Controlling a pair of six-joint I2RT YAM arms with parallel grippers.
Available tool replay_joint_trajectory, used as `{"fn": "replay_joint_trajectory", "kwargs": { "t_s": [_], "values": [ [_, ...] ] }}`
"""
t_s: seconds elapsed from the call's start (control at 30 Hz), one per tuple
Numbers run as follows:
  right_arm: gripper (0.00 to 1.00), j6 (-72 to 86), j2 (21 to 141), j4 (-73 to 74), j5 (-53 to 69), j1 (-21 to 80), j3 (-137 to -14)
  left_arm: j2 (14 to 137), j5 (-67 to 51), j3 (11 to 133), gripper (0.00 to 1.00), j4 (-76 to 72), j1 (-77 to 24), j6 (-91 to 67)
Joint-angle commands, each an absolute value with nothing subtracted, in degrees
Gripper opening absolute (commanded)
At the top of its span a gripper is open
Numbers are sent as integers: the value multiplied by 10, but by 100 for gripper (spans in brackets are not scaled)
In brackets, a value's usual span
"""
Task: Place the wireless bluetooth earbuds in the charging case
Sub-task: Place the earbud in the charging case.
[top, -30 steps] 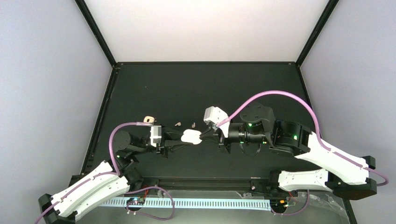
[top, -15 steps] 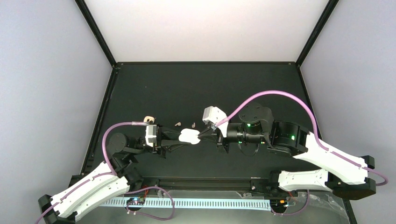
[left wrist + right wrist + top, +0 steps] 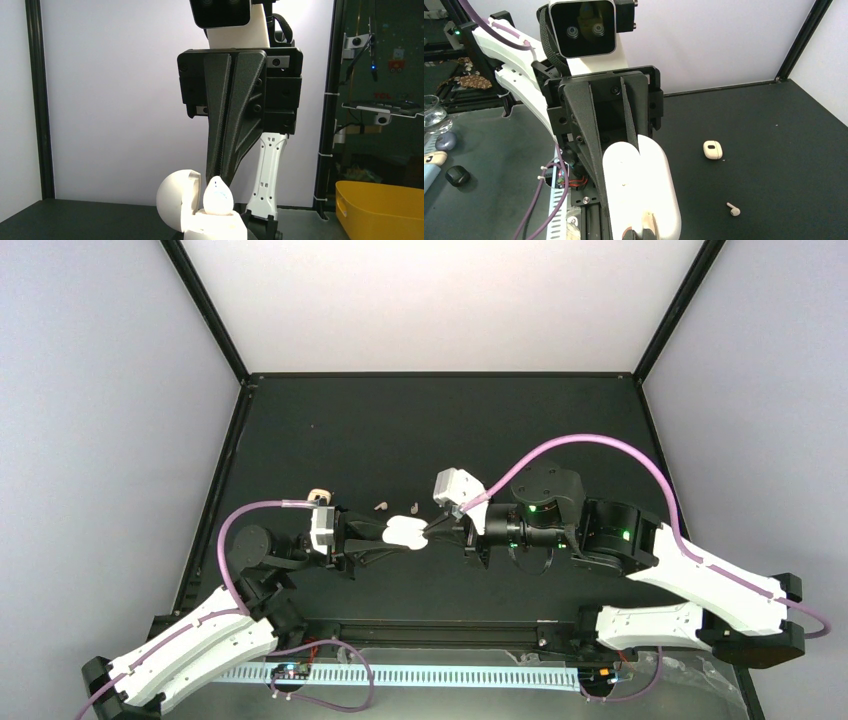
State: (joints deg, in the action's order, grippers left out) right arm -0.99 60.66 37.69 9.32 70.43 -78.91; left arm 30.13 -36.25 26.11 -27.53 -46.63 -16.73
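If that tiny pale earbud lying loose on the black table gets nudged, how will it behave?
The tiny pale short-stemmed earbud looks very light, so it would probably skid easily. Its rounded head and stem suggest it pivots rather than rolls straight.

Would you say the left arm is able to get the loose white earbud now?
Probably not: the left tool is shut on the open case, though the earbud lies unobstructed.

Robotics lab, this: black table [image 3: 440,430] boxed by white panels [image 3: 440,300] and black struts [image 3: 205,310], yellow bin [image 3: 380,207], instrument rack [image 3: 380,107] far right.
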Motion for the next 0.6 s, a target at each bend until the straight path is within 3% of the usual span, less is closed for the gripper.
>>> {"fn": "replay_joint_trajectory", "kwargs": {
  "t_s": [0.0,0.57],
  "values": [
    [1,-10,609,386,107,709,-785,302,-360,267,2,-316,-468,-173],
    [1,-58,637,460,137,709,-814,303,-364,266,1,-322,-468,-176]
  ]
}}
